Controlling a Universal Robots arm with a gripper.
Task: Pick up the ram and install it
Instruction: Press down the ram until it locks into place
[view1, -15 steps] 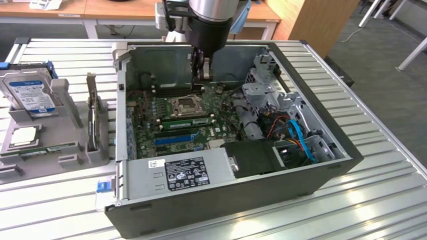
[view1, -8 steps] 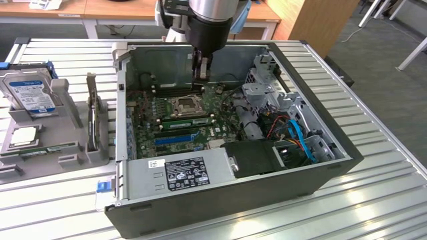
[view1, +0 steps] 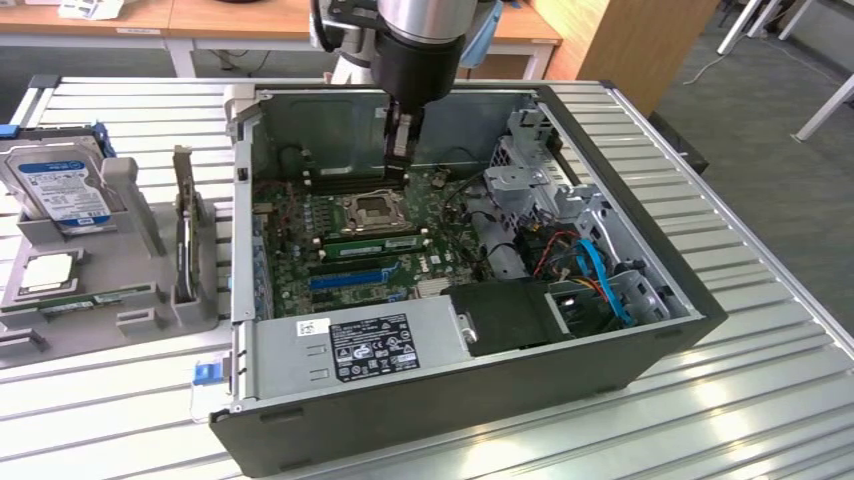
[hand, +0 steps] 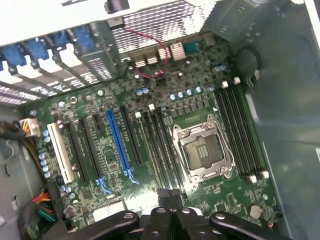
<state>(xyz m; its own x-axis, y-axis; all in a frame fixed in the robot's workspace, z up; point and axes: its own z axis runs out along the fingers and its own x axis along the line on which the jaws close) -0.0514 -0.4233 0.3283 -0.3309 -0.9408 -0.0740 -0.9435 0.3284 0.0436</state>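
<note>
Hovering inside the open grey computer case (view1: 641, 330), the hand (view1: 396, 150) is closed, empty — seating needs the thin green ram stick (view1: 184, 215), parked on the counter's grey holder (view1: 120, 320).

floor (view1: 787, 200) — grey; desks (view1: 200, 20) — wooden; table (view1: 747, 400) — ribbed metal
</note>
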